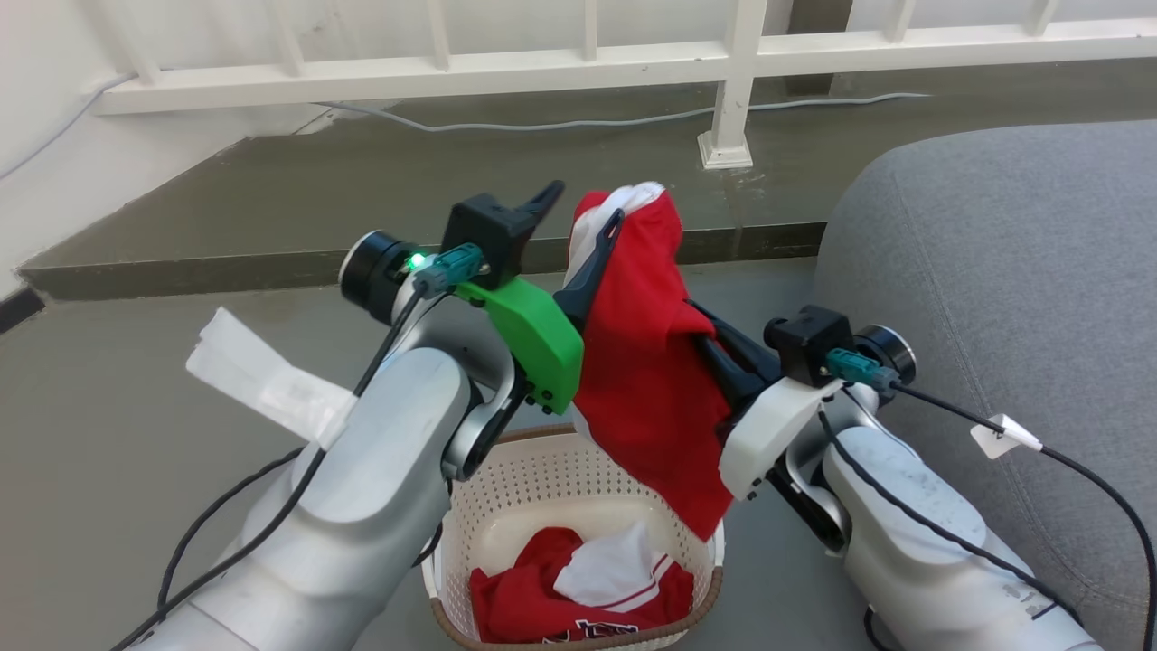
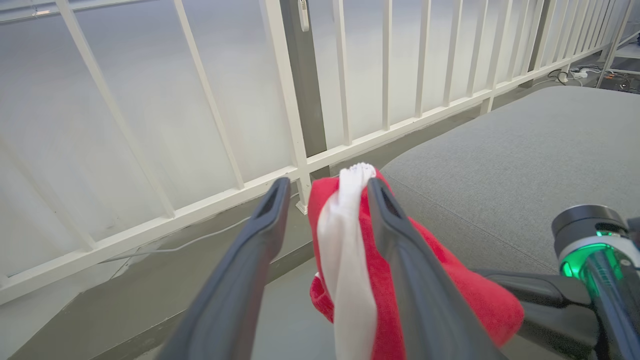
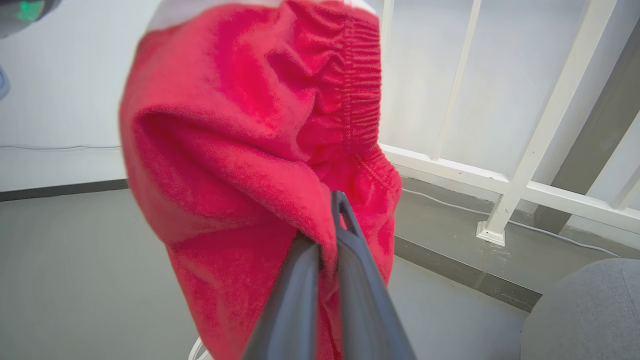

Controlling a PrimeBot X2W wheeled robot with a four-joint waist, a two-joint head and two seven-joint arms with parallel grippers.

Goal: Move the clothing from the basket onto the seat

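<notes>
Left gripper (image 2: 327, 186): long dark fingers spread wide, thin red white-trimmed garment (image 1: 644, 362) resting against one. Right gripper (image 3: 325, 220): fingers pinched together on that garment, which hangs above cream perforated plastic basket (image 1: 506, 493), beside grey upholstered seat (image 1: 994, 271).

The clothing (image 3: 225, 150) is matt red cloth with a fuzzy nap and gathered elastic band, the basket (image 1: 515, 493) smooth perforated cream plastic, the seat (image 1: 994, 253) coarse-woven matt grey fabric.

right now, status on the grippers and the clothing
Left gripper open, red garment resting against one finger. Right gripper shut on it, above basket. Second garment in basket. Seat to the right, nothing in the way seen.
</notes>
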